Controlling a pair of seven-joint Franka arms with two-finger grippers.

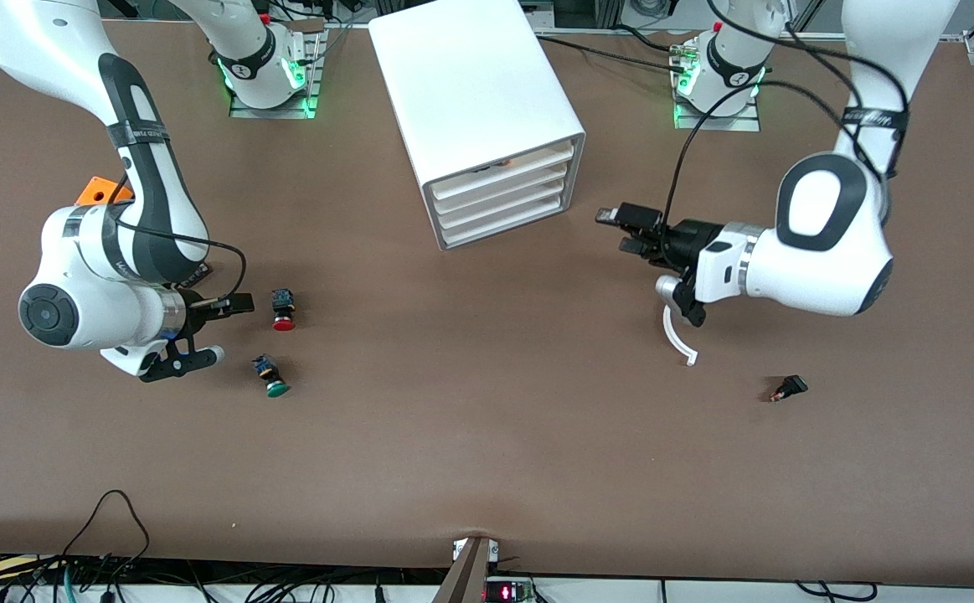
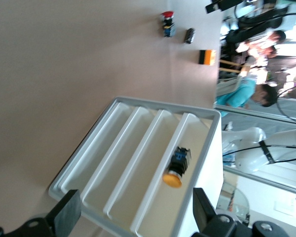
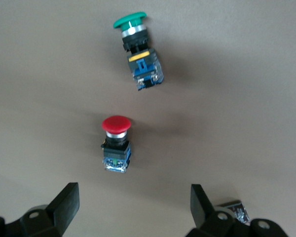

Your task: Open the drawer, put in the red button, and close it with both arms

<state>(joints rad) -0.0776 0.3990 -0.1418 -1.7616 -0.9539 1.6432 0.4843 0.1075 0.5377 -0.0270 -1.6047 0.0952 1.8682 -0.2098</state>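
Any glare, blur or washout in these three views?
Front view: even light, green glow at both arm bases, soft shadow beside the cabinet. Left wrist view: background past the table blown out and soft; drawer fronts sharp. Right wrist view: red button sharp, soft shadows, no glare.

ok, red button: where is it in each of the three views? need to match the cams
Front view: red button lies on the table toward the right arm's end, beside the open right gripper.
Left wrist view: small, seen past the cabinet, on the table.
Right wrist view: mid-picture, cap up.
Shared landmark: the green button beside it shows in the front and right wrist views; not in the left wrist view.
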